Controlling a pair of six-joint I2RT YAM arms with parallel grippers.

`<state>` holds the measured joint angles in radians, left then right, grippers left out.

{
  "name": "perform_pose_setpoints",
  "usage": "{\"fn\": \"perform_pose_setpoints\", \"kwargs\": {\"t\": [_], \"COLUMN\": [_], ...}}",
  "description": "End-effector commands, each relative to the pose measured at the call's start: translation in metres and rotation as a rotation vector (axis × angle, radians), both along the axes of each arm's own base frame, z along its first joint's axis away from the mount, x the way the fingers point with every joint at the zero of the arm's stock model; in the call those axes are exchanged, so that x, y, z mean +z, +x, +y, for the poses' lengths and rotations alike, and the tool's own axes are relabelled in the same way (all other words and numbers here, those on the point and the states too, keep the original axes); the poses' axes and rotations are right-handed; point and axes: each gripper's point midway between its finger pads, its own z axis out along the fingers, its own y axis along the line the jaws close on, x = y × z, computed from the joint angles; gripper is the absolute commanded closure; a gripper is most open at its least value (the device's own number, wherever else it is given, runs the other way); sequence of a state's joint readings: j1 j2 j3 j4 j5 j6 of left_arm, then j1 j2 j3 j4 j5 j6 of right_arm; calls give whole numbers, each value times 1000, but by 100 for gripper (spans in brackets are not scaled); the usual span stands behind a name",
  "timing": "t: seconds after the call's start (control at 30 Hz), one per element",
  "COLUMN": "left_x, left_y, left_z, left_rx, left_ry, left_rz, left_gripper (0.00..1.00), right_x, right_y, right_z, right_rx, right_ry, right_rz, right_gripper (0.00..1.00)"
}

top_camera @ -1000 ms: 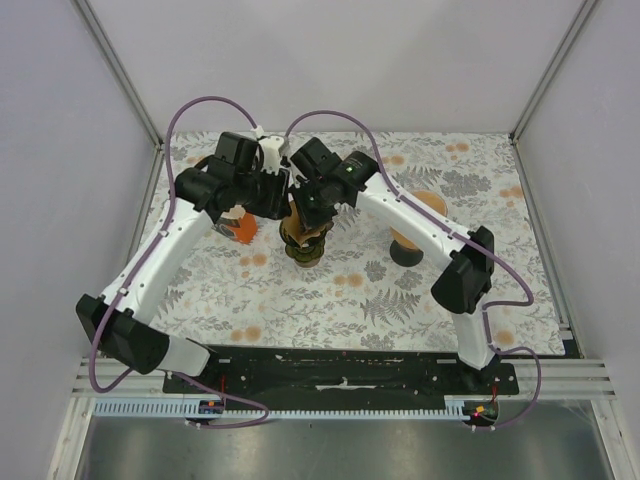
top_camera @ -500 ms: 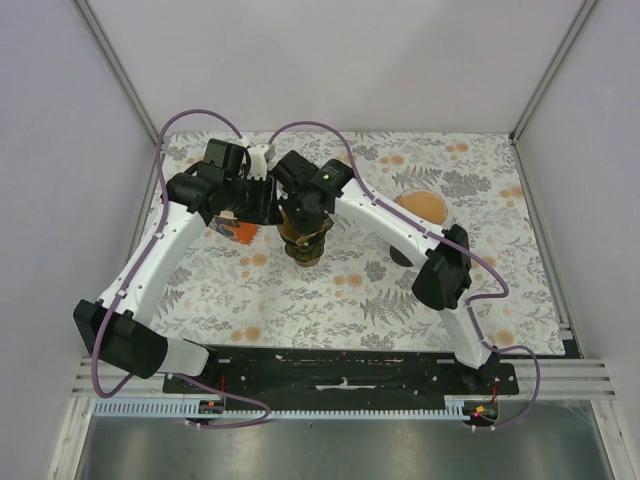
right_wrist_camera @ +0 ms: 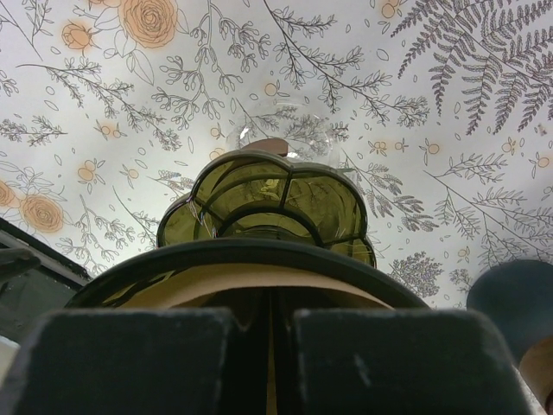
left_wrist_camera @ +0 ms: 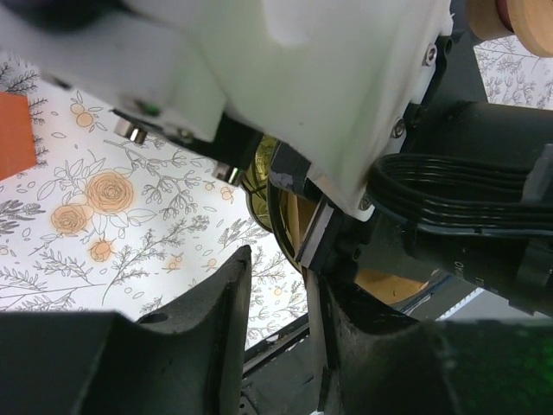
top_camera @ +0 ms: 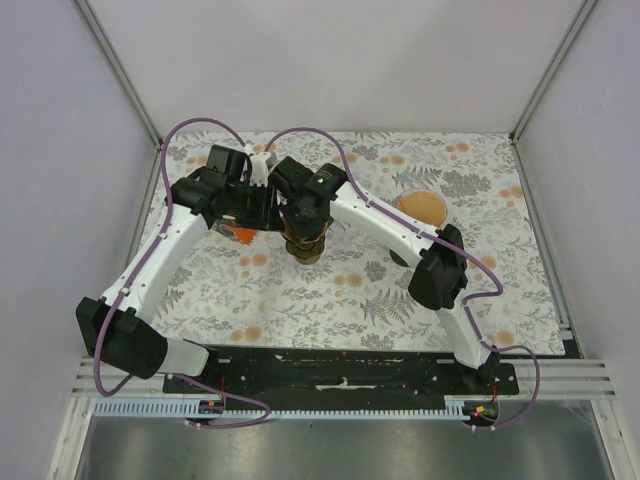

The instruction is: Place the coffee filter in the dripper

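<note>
The olive-green glass dripper (top_camera: 305,248) stands on the flowered table, left of centre. In the right wrist view the dripper (right_wrist_camera: 268,194) is directly under my right gripper (right_wrist_camera: 270,316). That gripper is shut on a thin edge of the brown paper coffee filter (right_wrist_camera: 251,281), which lies inside the dripper's dark rim. From above, the right gripper (top_camera: 304,212) partly hides the filter. My left gripper (top_camera: 256,205) is close beside the dripper on its left. In its own view the left gripper (left_wrist_camera: 276,268) is open with only table between the fingers, and the dripper rim and filter (left_wrist_camera: 301,220) sit just beyond.
An orange object (top_camera: 240,233) lies on the table under the left gripper, also in the left wrist view (left_wrist_camera: 13,130). A stand with a brown disc top (top_camera: 424,206) and black base (top_camera: 404,256) is to the right of the dripper. Metal frame posts edge the table.
The right arm has brought its gripper down onto the dripper. The left gripper drew slightly left, then moved down beside the dripper.
</note>
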<state>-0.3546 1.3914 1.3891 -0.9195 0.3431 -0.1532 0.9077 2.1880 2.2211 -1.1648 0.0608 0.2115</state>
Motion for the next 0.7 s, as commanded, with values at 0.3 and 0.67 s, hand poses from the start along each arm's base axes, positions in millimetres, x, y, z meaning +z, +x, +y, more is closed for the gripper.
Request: {"fn": "perform_pose_setpoints", "kwargs": {"t": [0.3, 0.67], "left_x": [-15, -12], "left_y": [8, 7], "left_z": [-12, -5], "left_rx": [-40, -38], "left_ry": [-34, -2], "left_rz": [-30, -43], "left_gripper": [76, 89], "right_x": [-10, 49], "right_y": [-19, -14], "right_z": [17, 31], "right_rx": [154, 217], "right_ry": [26, 205], "right_rz": [31, -43], "right_gripper": [100, 96]}}
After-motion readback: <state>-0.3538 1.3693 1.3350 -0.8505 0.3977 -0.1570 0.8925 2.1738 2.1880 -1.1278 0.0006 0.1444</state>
